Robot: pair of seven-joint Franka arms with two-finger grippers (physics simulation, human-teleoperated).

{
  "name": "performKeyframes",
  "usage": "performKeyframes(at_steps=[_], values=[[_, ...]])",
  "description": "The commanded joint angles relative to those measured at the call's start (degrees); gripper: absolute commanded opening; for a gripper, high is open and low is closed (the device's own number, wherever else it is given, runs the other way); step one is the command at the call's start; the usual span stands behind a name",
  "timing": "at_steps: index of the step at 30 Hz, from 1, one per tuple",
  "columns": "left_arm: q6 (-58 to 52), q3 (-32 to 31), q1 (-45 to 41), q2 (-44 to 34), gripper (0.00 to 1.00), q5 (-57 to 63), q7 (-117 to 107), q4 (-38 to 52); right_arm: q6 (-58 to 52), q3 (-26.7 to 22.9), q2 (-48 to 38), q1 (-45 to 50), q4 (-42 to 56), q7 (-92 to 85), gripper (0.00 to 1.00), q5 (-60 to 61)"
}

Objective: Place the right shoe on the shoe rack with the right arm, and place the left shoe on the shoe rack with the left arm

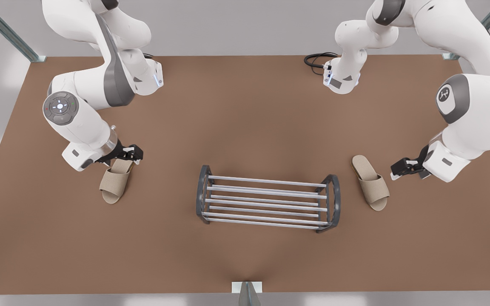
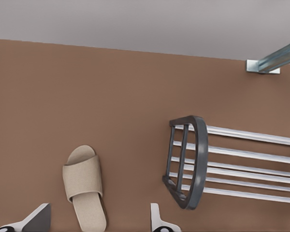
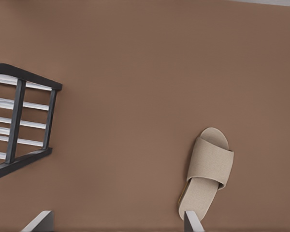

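Observation:
The right shoe [image 1: 115,182] [image 3: 209,174], a beige slipper, lies on the brown table at the front view's left, toe toward the front edge. My right gripper [image 1: 133,154] [image 3: 115,221] is open above its heel, and the heel lies near one fingertip [image 3: 191,221]. The left shoe [image 1: 371,182] [image 2: 84,186] lies at the front view's right. My left gripper [image 1: 399,169] [image 2: 97,216] is open over its heel end, which lies between the fingertips. The shoe rack [image 1: 266,200] [image 2: 199,159] [image 3: 15,121] stands between the two slippers with nothing on its silver bars.
A black cable [image 1: 317,59] lies at the back of the table near one arm's base. Metal frame posts stand at the back corners, and a bracket [image 1: 247,289] [image 2: 263,65] sits at the middle of the front edge.

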Motion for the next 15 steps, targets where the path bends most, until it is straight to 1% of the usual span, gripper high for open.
performKeyframes(at_steps=[1, 3, 4, 5, 6, 7, 8, 9, 10, 11, 12, 13, 14, 15], values=[[0.2, 0.0, 0.0, -0.1, 1.00, 0.0, 3.7, 0.1, -0.3, 0.0, -0.1, 0.7, 0.2, -0.1, 1.00, -0.6], [0.2, 0.0, 0.2, -0.1, 1.00, 0.1, 3.8, 0.0, -0.4, 0.0, 2.2, 0.1, 0.4, 0.3, 1.00, -0.4], [0.4, 0.0, 0.3, -2.0, 1.00, 0.1, 3.9, -3.0, 0.1, -0.1, 4.0, -0.6, 0.1, 0.4, 1.00, -0.2], [0.6, 0.0, -0.1, -7.8, 1.00, 2.7, 3.7, -9.1, 0.3, -0.1, 6.5, -2.6, 0.1, -0.4, 1.00, 0.1], [4.4, 0.0, -0.9, -13.5, 1.00, 3.8, 3.4, -17.2, 0.9, -0.1, 7.5, -2.6, 0.0, -0.5, 1.00, -0.3], [17.0, 0.0, -2.5, -19.5, 1.00, 6.7, 2.0, -30.5, 1.3, -0.1, 7.9, -2.5, -0.3, -0.5, 1.00, -0.3], [28.4, 0.0, -5.6, -20.0, 1.00, 15.3, -9.3, -38.1, 1.8, 0.0, 7.8, -2.1, -1.5, -0.4, 1.00, -0.2], [30.3, 0.0, -8.7, -17.5, 1.00, 21.1, -21.9, -38.5, 1.2, 0.7, 6.4, -2.0, -2.8, -0.3, 1.00, 0.0], [37.2, 0.1, -9.8, -17.4, 1.00, 24.7, -34.3, -43.0, -1.0, 1.0, 4.2, -3.0, -2.6, -1.2, 1.00, -0.1], [43.1, 0.3, -9.8, -17.8, 1.00, 31.5, -43.9, -47.9, -3.1, 1.0, 2.7, -7.0, -2.5, -4.0, 1.00, -0.2], [43.1, 0.2, -10.5, -17.6, 1.00, 39.6, -55.4, -49.1, -3.3, 1.2, 2.3, -11.7, -2.0, -10.4, 1.00, -0.4], [43.1, 0.2, -11.7, -17.6, 1.00, 47.2, -70.1, -51.2, -3.2, 14.9, 1.5, -27.1, -1.6, -16.1, 1.00, -1.0], [43.0, 0.2, -13.0, -17.5, 1.00, 49.7, -83.6, -52.1, -3.2, 37.7, 1.7, -45.7, -1.8, -15.7, 1.00, -6.9], [42.5, 0.3, -13.4, -18.9, 1.00, 53.2, -93.2, -54.7, -3.2, 50.1, 1.7, -54.2, -2.1, -15.7, 1.00, -9.9]])
